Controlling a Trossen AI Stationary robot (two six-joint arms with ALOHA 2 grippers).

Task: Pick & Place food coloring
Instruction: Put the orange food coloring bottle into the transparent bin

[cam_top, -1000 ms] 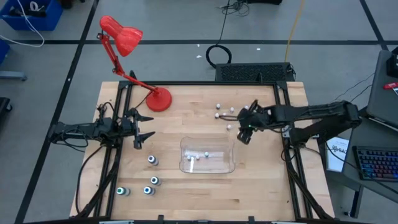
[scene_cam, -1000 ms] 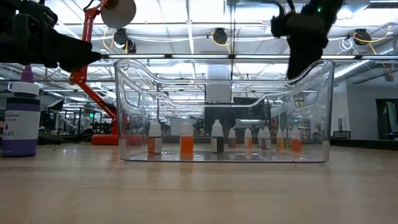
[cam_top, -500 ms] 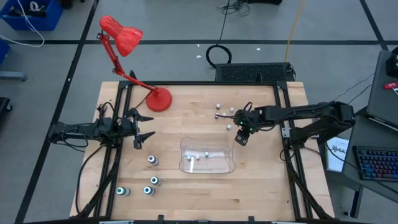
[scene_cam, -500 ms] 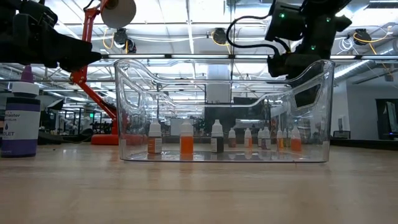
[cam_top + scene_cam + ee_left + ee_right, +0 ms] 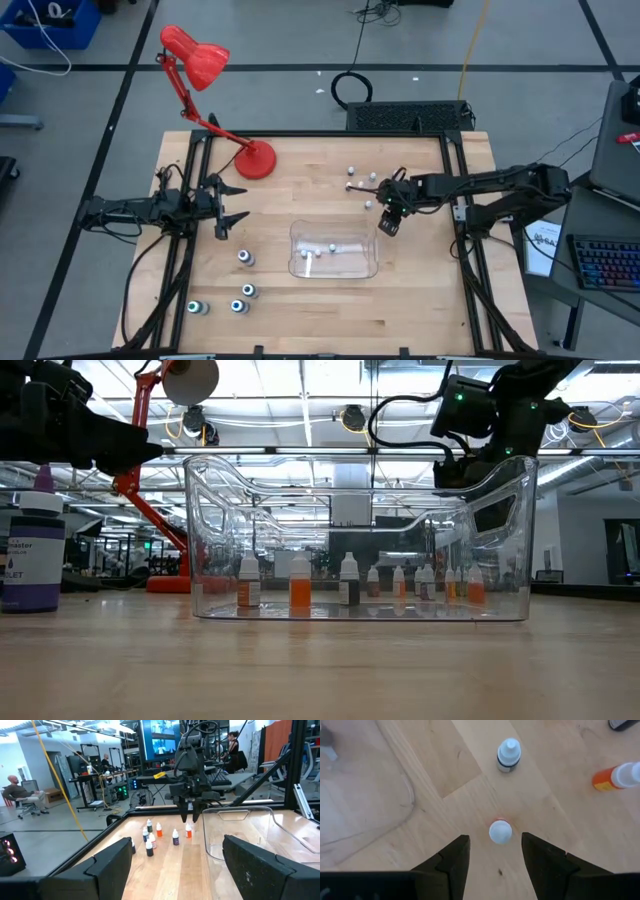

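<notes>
Small food coloring bottles stand upright in a loose group on the wooden table at the far right. One of them, with a white cap and red body, stands just ahead of my right gripper. That gripper is open and points steeply down, its tips above this bottle and touching nothing. Three more small bottles stand inside the clear plastic tray. Larger bottles with teal tops stand at the near left. My left gripper waits open at the left edge, pointing level.
A red desk lamp stands at the far left of the table. The tray's right wall lies close beside my right gripper. A dark-bodied bottle and an orange one stand just beyond the red one. People sit beyond the table.
My right gripper has come down toward the small bottles beside the tray's far right corner and has tipped more steeply downward. Its fingers have stayed apart. The bottles and the tray have not moved.
</notes>
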